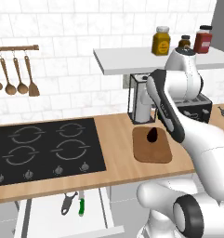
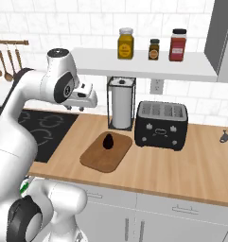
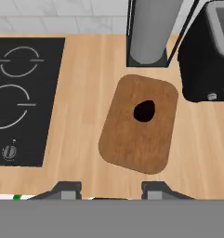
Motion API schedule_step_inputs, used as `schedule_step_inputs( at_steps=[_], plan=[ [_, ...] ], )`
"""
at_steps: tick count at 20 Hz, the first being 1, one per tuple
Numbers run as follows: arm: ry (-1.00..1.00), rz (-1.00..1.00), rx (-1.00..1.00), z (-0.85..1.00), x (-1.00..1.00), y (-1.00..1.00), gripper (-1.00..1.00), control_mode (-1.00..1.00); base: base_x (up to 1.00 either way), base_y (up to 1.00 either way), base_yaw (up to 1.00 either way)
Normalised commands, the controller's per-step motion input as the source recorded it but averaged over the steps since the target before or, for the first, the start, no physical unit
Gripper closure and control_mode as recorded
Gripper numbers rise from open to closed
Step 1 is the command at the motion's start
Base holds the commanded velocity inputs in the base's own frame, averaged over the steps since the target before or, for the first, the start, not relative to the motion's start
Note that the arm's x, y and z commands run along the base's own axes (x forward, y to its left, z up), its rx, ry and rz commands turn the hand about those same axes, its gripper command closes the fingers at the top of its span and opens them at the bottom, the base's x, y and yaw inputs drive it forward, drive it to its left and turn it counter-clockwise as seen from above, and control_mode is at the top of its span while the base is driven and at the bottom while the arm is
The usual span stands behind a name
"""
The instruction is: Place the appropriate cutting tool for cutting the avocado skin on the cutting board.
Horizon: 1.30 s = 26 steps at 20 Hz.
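Note:
The green-handled knife (image 1: 81, 205) lies in an open white drawer (image 1: 43, 218) below the counter, next to a grey-black peeler (image 1: 69, 203). The brown cutting board (image 1: 153, 148) rests on the wooden counter right of the stove, also seen at the cutting board (image 3: 139, 123). The dark avocado (image 1: 152, 135) sits on its far half, and shows as the avocado (image 3: 144, 111) in the hand view. My gripper (image 2: 74, 108) hangs well above the counter, left of the board, pointing down. In the hand view the gripper (image 3: 111, 190) is open with nothing between its fingers.
A black stove (image 1: 43, 146) fills the counter's left. Behind the board stand a paper towel holder (image 2: 121, 106) and a black toaster (image 2: 161, 124). A shelf (image 2: 148, 66) with jars hangs above. Utensils (image 1: 16, 79) hang on the wall. A small dark tool (image 2: 225, 136) lies far right.

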Motion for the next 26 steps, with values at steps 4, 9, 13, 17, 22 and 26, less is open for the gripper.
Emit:
schedule_step_inputs(
  at_steps=[4, 9, 13, 17, 22, 26],
  plan=[
    [-0.03, 0.03, -0.01, 0.0, -0.42, 0.24, -1.0, -1.0, 0.0, 0.0, 0.0],
    [0.09, 0.1, -0.03, -0.45, -0.91, 0.93, -1.0, -1.0, 0.0, 0.0, 0.0],
    [0.35, 0.08, -0.08, -0.51, -0.64, 1.0, -1.0, -1.0, 0.0, 0.0, 0.0],
    [0.44, 0.09, -0.11, -0.5, -0.44, 1.0, -1.0, -1.0, 0.0, 0.0, 0.0],
    [0.38, 0.06, -0.06, -0.66, -0.2, 1.0, -1.0, -1.0, 0.0, 0.0, 0.0],
    [0.12, 0.0, -0.04, -0.66, -0.16, 1.0, -1.0, -1.0, 0.0, 0.0, 0.0]
  ],
)
